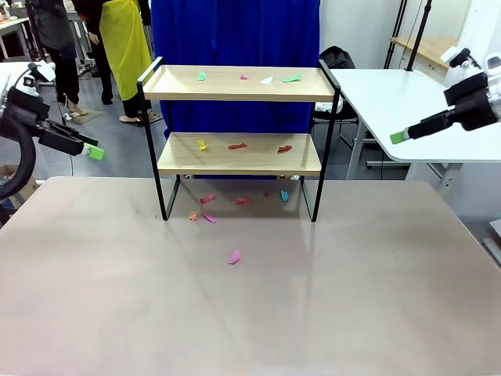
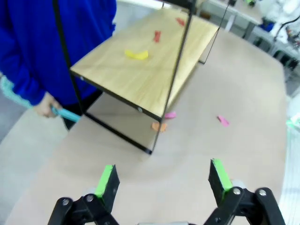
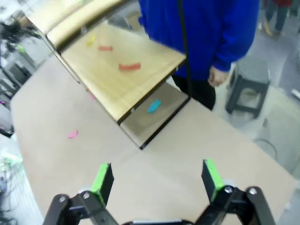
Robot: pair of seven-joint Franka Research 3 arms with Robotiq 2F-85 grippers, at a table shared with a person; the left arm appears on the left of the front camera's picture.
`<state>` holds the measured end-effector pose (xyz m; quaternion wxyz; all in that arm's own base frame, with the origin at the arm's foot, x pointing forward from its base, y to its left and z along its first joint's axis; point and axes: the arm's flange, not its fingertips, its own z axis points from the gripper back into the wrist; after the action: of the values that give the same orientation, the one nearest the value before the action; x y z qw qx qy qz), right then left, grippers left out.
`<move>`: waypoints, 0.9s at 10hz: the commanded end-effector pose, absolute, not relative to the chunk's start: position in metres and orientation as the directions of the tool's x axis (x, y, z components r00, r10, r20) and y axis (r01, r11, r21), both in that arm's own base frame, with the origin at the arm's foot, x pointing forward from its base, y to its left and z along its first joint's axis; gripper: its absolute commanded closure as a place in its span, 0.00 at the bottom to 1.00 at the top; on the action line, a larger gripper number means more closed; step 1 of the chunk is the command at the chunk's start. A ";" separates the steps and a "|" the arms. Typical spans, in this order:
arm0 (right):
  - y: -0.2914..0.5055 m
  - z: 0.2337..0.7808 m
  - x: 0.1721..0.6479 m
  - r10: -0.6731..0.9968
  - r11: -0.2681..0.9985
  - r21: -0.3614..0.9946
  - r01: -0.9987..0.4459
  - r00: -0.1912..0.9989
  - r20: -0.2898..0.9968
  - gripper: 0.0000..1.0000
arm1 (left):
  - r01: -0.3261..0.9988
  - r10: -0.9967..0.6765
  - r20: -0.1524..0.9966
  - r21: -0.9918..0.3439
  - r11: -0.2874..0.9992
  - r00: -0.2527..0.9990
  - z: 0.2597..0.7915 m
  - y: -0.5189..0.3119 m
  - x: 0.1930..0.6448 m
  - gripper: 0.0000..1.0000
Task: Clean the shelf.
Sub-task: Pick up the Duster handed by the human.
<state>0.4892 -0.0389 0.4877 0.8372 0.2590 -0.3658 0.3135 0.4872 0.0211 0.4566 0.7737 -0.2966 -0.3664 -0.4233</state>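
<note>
**Front view.** Shelf (image 1: 239, 160) stands upright at the far middle of the tabletop (image 1: 250, 313). A person (image 1: 235, 31) in blue is right behind it. Small coloured scraps (image 1: 237, 146) lie on both boards, with more on the tabletop under and in front of the legs. Left claw (image 1: 95, 152) hangs out past the tabletop's far left corner. Right claw (image 1: 399, 137) hangs off to the right. Both are well apart from the shelf.

**Left wrist view.** Fingers spread wide with nothing between them, over bare tabletop. One end frame of the shelf is ahead. The lower board carries a yellow scrap (image 2: 136, 55) and two red ones. The person's hand (image 2: 44, 108), beside the far corner, holds a teal handle (image 2: 65, 114). What tool it belongs to I cannot tell.

**Right wrist view.** This claw is likewise wide open and empty. The other end of the shelf is ahead, with red scraps on the lower board. A blue scrap (image 3: 153, 106) lies on the tabletop beneath it.

**Handling (my judgement).**
- Shelf looks stiff but light, with a thin frame and thin boards. It would likely skid or tip if shoved high up.
- Best steadied by an upright post or a raised side rail, low down.
- Scraps look like paper: near weightless, flat and hard to pinch off the wood. Better to nudge them to a board edge first.
- Going by the litter, the boards are not yet cleaned.
</note>
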 end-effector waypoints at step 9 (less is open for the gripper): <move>-0.144 0.400 0.549 0.207 0.494 0.069 -0.867 0.195 0.959 0.00 | 0.969 -0.190 0.982 0.054 0.243 -0.007 0.373 0.099 0.547 0.00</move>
<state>0.5506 -0.1455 0.4090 0.7199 0.3217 -0.4807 0.3837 0.5519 0.0971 0.3802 0.6153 -0.3635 -0.5132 -0.4753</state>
